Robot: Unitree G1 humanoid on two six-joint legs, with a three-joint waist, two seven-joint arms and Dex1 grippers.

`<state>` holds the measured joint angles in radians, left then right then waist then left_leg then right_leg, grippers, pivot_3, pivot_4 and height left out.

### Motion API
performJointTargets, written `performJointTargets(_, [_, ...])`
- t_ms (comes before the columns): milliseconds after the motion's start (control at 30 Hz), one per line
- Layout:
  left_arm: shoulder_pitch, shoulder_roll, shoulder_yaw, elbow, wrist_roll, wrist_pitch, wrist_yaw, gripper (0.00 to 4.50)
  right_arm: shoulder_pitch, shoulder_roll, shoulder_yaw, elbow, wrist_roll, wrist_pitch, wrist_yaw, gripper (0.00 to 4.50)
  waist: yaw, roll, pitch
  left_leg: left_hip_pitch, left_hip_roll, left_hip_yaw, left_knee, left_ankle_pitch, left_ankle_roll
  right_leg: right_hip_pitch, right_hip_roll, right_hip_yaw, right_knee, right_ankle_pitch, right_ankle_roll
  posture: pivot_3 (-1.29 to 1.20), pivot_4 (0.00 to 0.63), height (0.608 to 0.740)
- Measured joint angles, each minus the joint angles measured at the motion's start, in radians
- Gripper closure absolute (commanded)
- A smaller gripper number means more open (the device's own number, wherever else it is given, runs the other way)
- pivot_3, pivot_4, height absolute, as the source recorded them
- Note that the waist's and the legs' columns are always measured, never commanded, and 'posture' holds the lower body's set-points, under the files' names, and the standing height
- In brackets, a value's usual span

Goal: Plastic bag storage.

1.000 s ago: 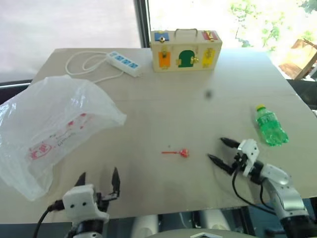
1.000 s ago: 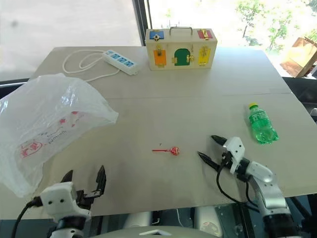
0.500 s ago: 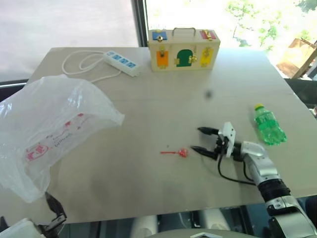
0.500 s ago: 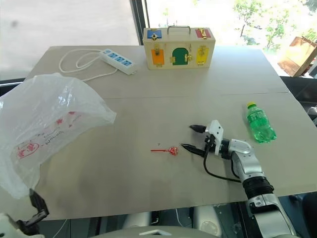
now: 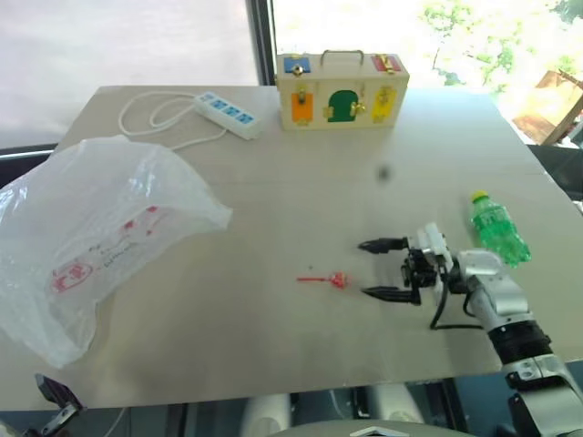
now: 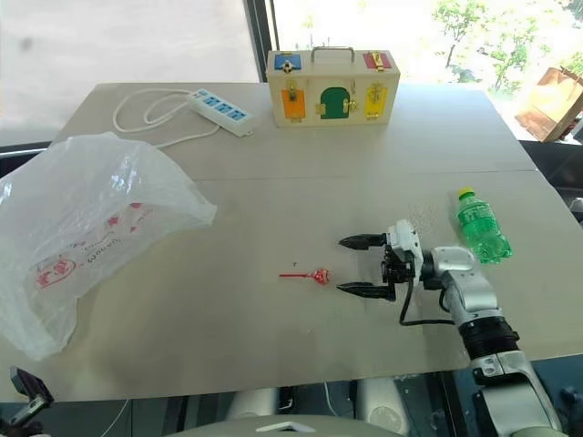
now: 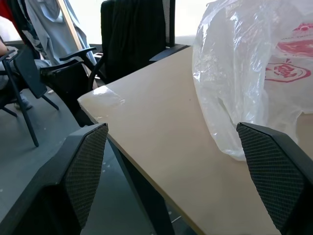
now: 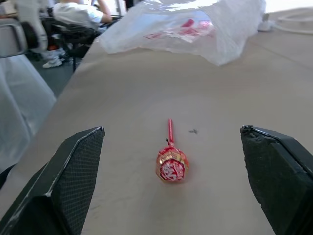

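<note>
We find the plastic bag (image 5: 100,232) lying crumpled on the left part of the table (image 5: 301,200), its red print facing up and its outer edge reaching the table's left side. In the left wrist view the bag (image 7: 254,73) rests close to the table corner, with the left gripper (image 7: 186,181) off the table edge, its fingers (image 7: 80,166) spread wide and holding nothing. Dark chairs (image 7: 132,39) stand beyond that corner.

At the far left of the table we note a white power strip (image 5: 228,114) with its cord (image 5: 150,114) coiled beside it. Further right along the far edge stands a wooden box (image 5: 342,91) with coloured doors and a handle on top.

In the middle of the table, well apart from the bag, lies a red lollipop (image 5: 326,279), stick pointing towards the bag. The right gripper (image 5: 383,269) sits just right of it, pointing left at table level, its fingers (image 5: 381,244) set wide apart and empty. We cannot tell from the head views whether the fingertips touch the table. In the right wrist view the lollipop (image 8: 171,164) lies between the two spread fingers (image 8: 73,176), clear of both, with the bag (image 8: 186,24) beyond it.

Near the right edge lies a green bottle (image 5: 496,229) on its side, yellow cap pointing away from the robot, just beyond the right arm.
</note>
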<state>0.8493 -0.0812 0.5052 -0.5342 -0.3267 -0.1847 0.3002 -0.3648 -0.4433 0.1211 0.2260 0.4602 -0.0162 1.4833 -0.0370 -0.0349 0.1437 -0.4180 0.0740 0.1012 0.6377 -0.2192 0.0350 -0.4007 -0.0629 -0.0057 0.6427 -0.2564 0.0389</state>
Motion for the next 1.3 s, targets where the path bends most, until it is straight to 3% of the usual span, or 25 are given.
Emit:
performJointTargets(300, [-0.131,0.027,0.042,0.013,-0.020,0.112,-0.021,0.04,0.008,0.018,0.027,-0.002,-0.021,-0.062,0.015,0.00,0.004,0.000,0.000,0.000,0.000,0.000,0.001,0.000,0.000,0.001,0.000,0.000,0.001,0.000,0.000,0.00,0.150,0.732])
performJointTargets(667, [-0.237,0.153,0.078,0.037,-0.017,0.243,-0.096,0.04,0.037,0.025,0.038,-0.021,-0.031,-0.067,-0.006,0.00,0.003,0.000,0.000,0.001,0.001,0.001,0.002,0.000,0.000,0.001,0.000,0.000,0.002,0.000,0.000,0.00,0.150,0.732])
performJointTargets(867, [-0.281,0.205,0.085,0.079,0.070,0.308,-0.096,0.04,0.041,0.038,0.041,-0.023,-0.047,-0.075,-0.027,0.00,0.004,0.001,0.000,0.001,0.000,0.001,0.002,0.000,0.000,0.001,-0.001,0.000,0.003,0.000,0.000,0.00,0.150,0.732])
performJointTargets(1200, [-0.310,0.210,0.043,0.092,0.190,0.225,-0.155,0.04,0.061,0.048,0.059,-0.033,-0.058,-0.078,-0.038,0.00,0.005,0.001,0.000,0.001,0.001,0.001,0.002,-0.002,-0.004,0.001,-0.003,0.000,0.003,0.000,0.000,0.00,0.150,0.732])
performJointTargets(1300, [-0.311,0.168,0.040,0.093,0.184,0.203,-0.162,0.04,0.060,0.049,0.059,-0.032,-0.059,-0.081,-0.040,0.00,0.003,0.001,0.000,0.001,0.001,0.001,0.002,-0.002,-0.004,0.001,-0.007,0.000,0.003,0.000,0.000,0.00,0.150,0.732])
